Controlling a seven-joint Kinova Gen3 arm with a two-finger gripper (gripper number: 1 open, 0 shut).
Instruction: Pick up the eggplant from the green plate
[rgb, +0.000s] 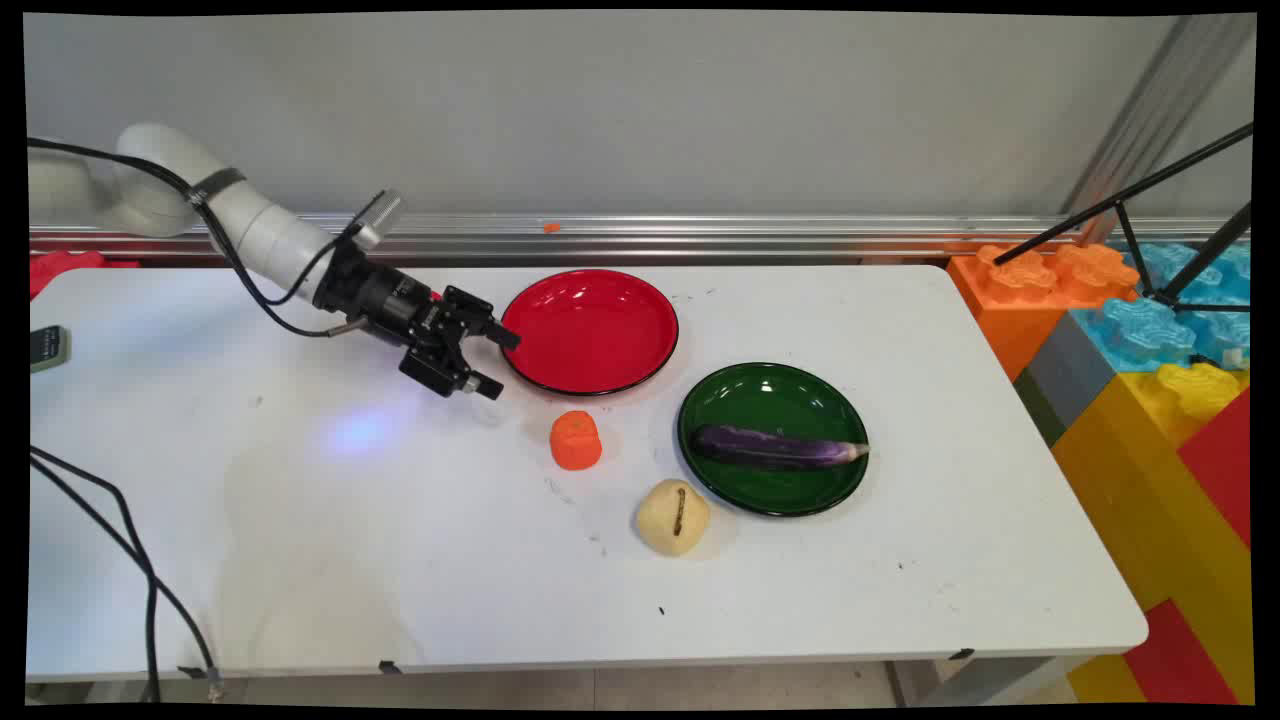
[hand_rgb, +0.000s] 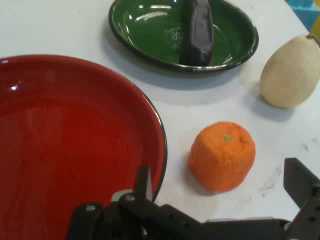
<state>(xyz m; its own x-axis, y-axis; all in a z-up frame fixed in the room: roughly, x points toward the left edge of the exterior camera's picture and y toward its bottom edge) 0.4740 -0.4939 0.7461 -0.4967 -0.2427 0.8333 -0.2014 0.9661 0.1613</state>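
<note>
My gripper hangs low over the table, open and empty, just left of the red plate. One fingertip is at the plate's left rim, the other toward the orange. In the hand view the gripper frames the red plate's rim on the left and the orange in the middle. Beyond them sits the green plate with a purple eggplant lying in it. A pale pear lies to the right.
The green plate holding the eggplant sits right of the orange, and the pear lies in front of it. Large toy blocks stand off the table's right end. Black cables hang at the left edge.
</note>
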